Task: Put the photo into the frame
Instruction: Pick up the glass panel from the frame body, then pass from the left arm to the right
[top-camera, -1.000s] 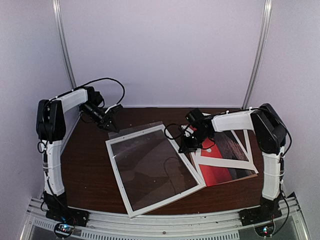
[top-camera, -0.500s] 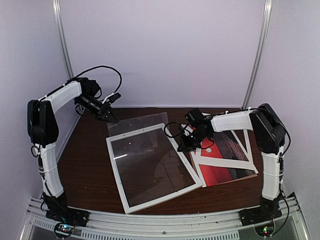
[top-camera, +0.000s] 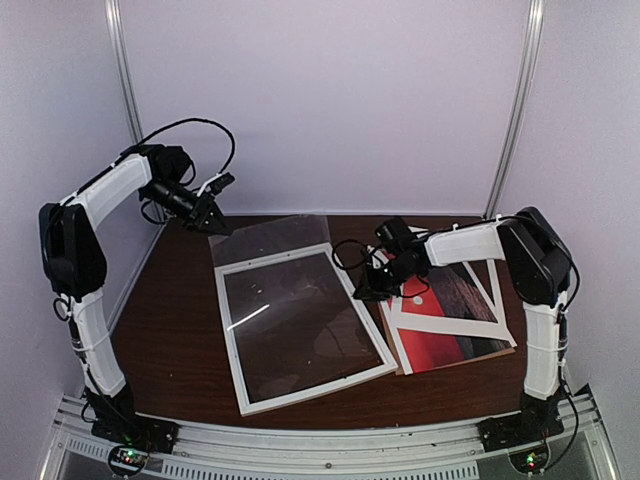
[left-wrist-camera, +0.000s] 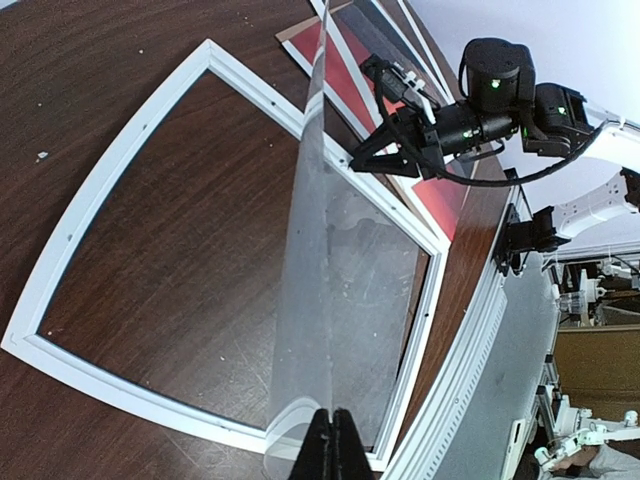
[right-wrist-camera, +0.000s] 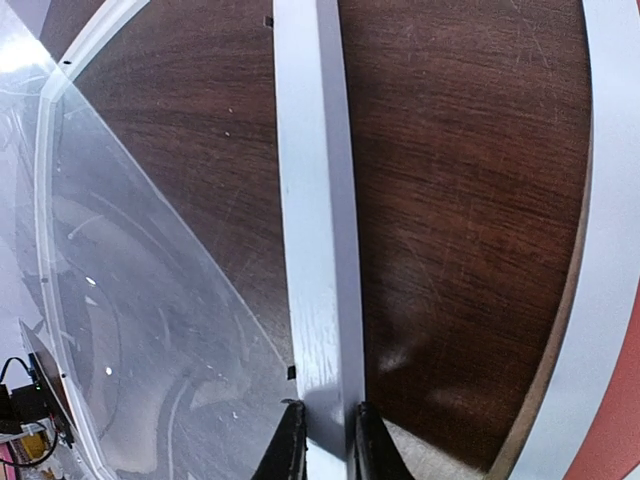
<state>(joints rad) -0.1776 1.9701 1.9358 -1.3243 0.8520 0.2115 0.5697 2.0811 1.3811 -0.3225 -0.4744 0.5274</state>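
The white frame (top-camera: 229, 340) lies flat mid-table; it also shows in the left wrist view (left-wrist-camera: 120, 165) and the right wrist view (right-wrist-camera: 315, 230). My right gripper (top-camera: 362, 295) (right-wrist-camera: 325, 445) is shut on the frame's right edge. My left gripper (top-camera: 212, 224) (left-wrist-camera: 330, 445) is shut on a corner of the clear sheet (top-camera: 268, 240) (left-wrist-camera: 320, 300) and holds its far-left end raised off the frame. The red sunset photo (top-camera: 435, 347) (left-wrist-camera: 440, 190) lies at the right, partly covered by the white paper mat (top-camera: 450, 328).
White walls and metal posts close in the dark wooden table (top-camera: 170, 340) at the back and sides. A metal rail (top-camera: 320, 445) with both arm bases runs along the near edge. The right arm (left-wrist-camera: 500, 90) reaches across the photo stack.
My left gripper has risen and moved back and left, lifting the clear sheet's far end. The frame has shifted slightly left and turned. My right gripper has stayed on the frame's edge.
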